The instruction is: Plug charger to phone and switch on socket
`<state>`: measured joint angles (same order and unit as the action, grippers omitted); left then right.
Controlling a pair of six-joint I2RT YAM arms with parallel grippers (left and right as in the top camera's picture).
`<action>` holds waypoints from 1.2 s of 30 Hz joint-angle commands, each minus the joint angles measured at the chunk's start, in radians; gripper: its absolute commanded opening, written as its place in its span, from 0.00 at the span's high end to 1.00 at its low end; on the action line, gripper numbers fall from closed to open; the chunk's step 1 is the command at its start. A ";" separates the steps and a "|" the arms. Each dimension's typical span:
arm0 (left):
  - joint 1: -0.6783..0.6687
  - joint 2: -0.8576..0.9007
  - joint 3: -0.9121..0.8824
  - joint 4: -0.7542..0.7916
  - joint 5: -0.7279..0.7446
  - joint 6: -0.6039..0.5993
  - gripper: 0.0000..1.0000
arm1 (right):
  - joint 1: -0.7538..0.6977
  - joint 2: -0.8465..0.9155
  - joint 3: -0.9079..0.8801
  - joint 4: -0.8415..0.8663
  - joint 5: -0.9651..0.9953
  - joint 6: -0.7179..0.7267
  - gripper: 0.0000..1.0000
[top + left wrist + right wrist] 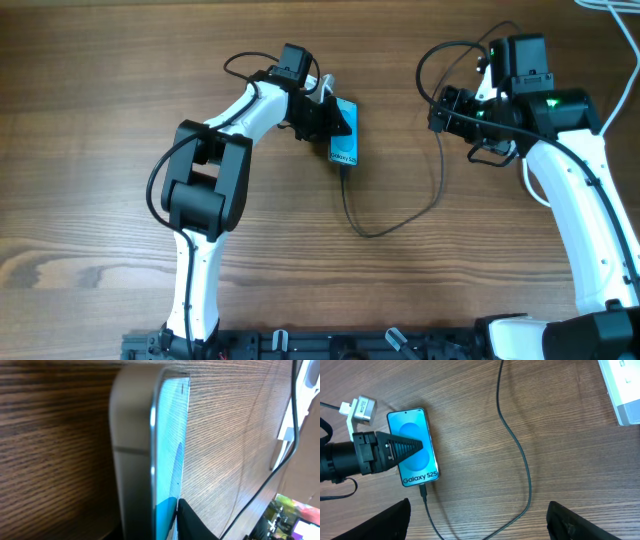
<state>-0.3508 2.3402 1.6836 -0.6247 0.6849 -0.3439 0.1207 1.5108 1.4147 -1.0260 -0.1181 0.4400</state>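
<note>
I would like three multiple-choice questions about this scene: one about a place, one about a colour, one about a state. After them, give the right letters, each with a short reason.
1. Which arm's tool lies over the phone?
A. the left
B. the right
C. neither

2. What colour is the phone's screen?
A. red
B. cyan
C. black

3. How does the right tool stand?
A. shut tight and empty
B. shut on the phone
C. open

Answers:
1 A: in the right wrist view the left tool reaches across the screen.
2 B: the screen shows bright cyan-blue.
3 C: its fingers stand wide apart at the lower corners of its own view.
</note>
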 commanded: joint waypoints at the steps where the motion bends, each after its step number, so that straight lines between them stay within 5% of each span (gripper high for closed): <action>1: -0.004 0.017 -0.028 -0.018 -0.172 -0.005 0.69 | -0.001 -0.024 0.017 -0.003 0.016 -0.014 0.12; 9: -0.005 0.016 -0.028 -0.058 -0.356 -0.005 0.34 | -0.001 -0.024 0.017 -0.005 0.017 -0.019 0.12; 16: 0.017 -0.047 -0.027 -0.083 -0.422 0.004 0.33 | -0.011 -0.016 0.018 -0.006 0.105 -0.023 0.01; 18: 0.041 -0.156 -0.027 -0.080 -0.439 0.030 0.15 | -0.050 0.001 0.022 -0.005 0.106 -0.049 0.01; 21: 0.065 -0.330 -0.027 -0.084 -0.570 0.029 0.00 | -0.151 0.048 0.068 -0.014 0.076 -0.097 0.01; 28: 0.097 -0.629 -0.027 -0.152 -0.762 0.029 0.00 | -0.366 0.182 0.098 0.179 0.302 -0.014 0.01; 36: 0.097 -0.638 -0.028 -0.278 -0.762 0.029 0.00 | -0.389 0.508 0.098 0.321 0.412 -0.015 0.01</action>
<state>-0.2596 1.6943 1.6615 -0.8833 -0.0574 -0.3271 -0.2630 1.9404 1.5032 -0.7162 0.2367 0.4068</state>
